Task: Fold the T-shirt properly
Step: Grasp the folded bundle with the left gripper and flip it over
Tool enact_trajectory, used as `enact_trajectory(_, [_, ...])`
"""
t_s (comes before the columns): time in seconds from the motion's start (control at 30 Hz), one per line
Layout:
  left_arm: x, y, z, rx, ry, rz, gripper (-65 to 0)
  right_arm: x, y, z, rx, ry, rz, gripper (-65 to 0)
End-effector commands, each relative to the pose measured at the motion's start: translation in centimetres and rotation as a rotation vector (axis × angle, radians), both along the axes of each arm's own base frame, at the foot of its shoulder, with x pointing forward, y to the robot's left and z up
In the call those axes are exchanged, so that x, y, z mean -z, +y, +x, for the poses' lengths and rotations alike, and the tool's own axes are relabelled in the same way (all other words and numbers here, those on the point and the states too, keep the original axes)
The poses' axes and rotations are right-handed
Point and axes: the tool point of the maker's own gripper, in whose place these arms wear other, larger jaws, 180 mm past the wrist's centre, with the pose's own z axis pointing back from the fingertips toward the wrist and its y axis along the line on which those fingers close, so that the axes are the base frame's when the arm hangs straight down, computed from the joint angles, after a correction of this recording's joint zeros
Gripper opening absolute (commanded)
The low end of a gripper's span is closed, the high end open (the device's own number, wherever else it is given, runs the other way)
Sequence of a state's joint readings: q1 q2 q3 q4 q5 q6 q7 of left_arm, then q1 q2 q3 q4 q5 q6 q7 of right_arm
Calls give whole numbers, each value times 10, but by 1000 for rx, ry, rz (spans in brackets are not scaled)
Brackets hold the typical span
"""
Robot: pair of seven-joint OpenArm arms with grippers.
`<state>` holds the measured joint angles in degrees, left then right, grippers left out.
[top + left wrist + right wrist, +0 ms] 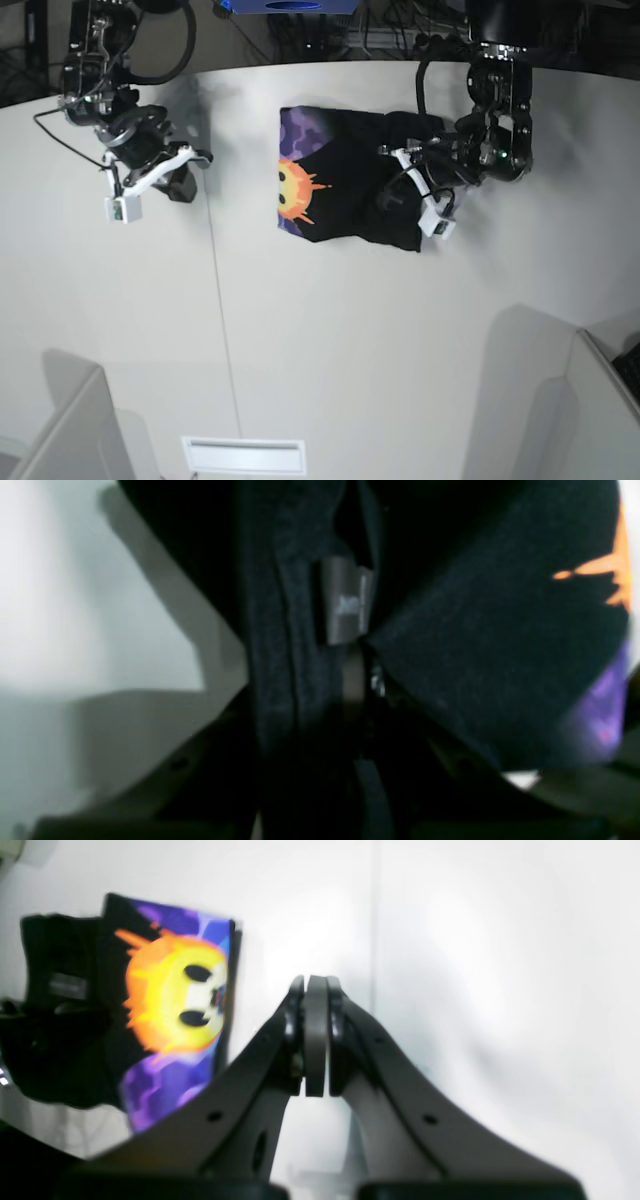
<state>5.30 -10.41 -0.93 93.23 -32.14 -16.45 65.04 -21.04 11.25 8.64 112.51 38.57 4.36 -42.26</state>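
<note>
The T-shirt lies partly folded on the white table, print up, with an orange-yellow sun and purple patches at its left side. My left gripper is over its right, plain black part. In the left wrist view, bunched black cloth and a grey neck label fill the space between the jaws, which are shut on the fabric. My right gripper hangs shut and empty over bare table, well left of the T-shirt; it shows in the base view as the left-hand gripper.
A thin seam runs down the table left of the shirt. Grey partition panels stand at both near corners, and a white slotted plate sits at the near edge. Cables and equipment crowd the far edge.
</note>
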Motion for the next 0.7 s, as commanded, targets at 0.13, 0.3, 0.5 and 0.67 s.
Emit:
enact_trajectory(0.13, [-4,-16,18,322,-79,254,-650,-2,-2,-7,1,-11,-1,-650])
enact_trajectory(0.3, [-15,-50,31,581,-181,386,-650,1,-3,-11,1,4,-2,-650])
enact_trajectory(0.5, [-30,-92,44,819,-309,481,-650,2,-46,-17,142,13,-31,-650])
enact_trajectory(0.67, [-37,-126,46,953,-434,455,-650,4,-85,-33,243,35,-79,-650])
